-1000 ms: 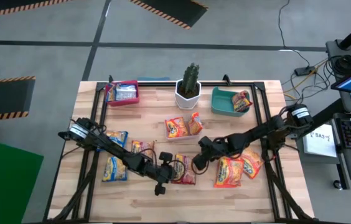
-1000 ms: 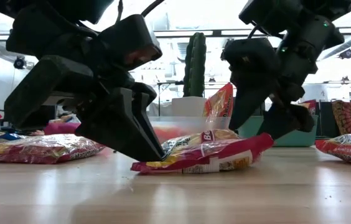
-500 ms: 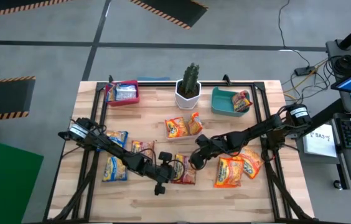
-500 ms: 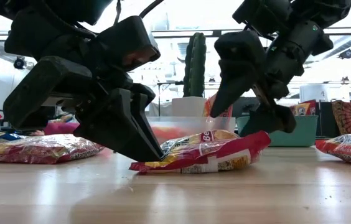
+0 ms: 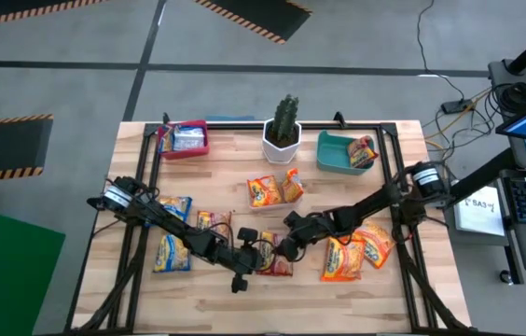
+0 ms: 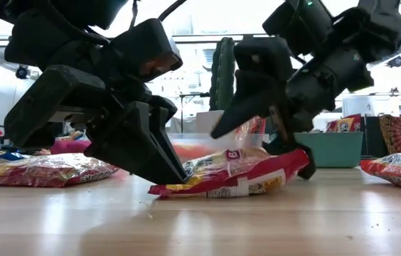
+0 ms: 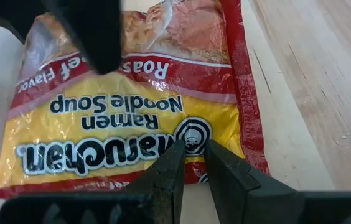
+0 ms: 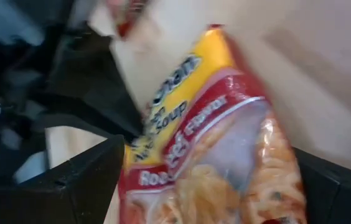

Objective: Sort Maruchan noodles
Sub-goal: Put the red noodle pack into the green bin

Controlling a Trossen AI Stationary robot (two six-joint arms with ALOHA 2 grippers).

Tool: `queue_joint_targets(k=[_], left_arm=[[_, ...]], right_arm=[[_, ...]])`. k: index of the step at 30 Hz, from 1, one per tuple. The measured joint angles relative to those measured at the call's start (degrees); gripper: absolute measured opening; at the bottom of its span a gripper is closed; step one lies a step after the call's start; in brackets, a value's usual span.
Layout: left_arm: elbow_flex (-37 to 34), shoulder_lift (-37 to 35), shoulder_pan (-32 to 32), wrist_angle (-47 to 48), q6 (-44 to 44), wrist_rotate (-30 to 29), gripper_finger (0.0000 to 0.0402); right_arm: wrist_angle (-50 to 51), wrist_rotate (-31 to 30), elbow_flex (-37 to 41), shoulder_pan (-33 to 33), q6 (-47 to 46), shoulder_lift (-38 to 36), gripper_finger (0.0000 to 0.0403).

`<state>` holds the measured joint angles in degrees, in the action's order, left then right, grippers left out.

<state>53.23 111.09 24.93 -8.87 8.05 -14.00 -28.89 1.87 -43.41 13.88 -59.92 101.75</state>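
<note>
From above, you see both grippers meeting over one red-and-yellow noodle packet [image 5: 275, 257] near the table's front edge, its long axis running front to back; arms hide part of it. At table height, your left gripper [image 6: 175, 174] pins the packet's end against the table, jaws nearly shut, while your right gripper [image 6: 264, 139] straddles the far end, jaws spread wide. Both wrist views show the packet just ahead; whether the left jaws actually pinch film is unclear.

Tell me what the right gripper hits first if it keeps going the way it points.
Most likely the red-and-yellow ramen packet: the right gripper has its open fingers on either side of it, aimed along it toward the left gripper, which is at the packet's other end.
</note>
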Motion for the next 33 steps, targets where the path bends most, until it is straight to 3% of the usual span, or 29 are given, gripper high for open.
queue_joint_targets(k=[7,17,22,25,33], left_arm=[[-0.11,0.0,0.0,-0.24,0.0,-0.11,0.0052],[-0.17,-0.54,0.0,-0.13,-0.15,-0.11,0.0052],[-0.34,-2.89,0.03,3.0,-1.64,-0.17,0.0052],[-0.37,-5.09,0.06,7.08,-2.02,-1.22,0.0052],[-0.39,-15.68,0.17,15.89,-8.16,-4.8,0.0052]], right_arm=[[-4.06,1.59,-0.01,0.03,0.25,0.92,0.0302],[-4.33,1.16,-0.01,0.1,0.06,0.86,0.0123],[-4.71,1.31,-0.01,0.37,0.96,0.47,0.0057],[-4.73,1.23,-0.01,0.75,1.83,-0.29,0.0039],[-4.57,-2.2,-0.01,2.25,6.22,-5.38,0.0037]])
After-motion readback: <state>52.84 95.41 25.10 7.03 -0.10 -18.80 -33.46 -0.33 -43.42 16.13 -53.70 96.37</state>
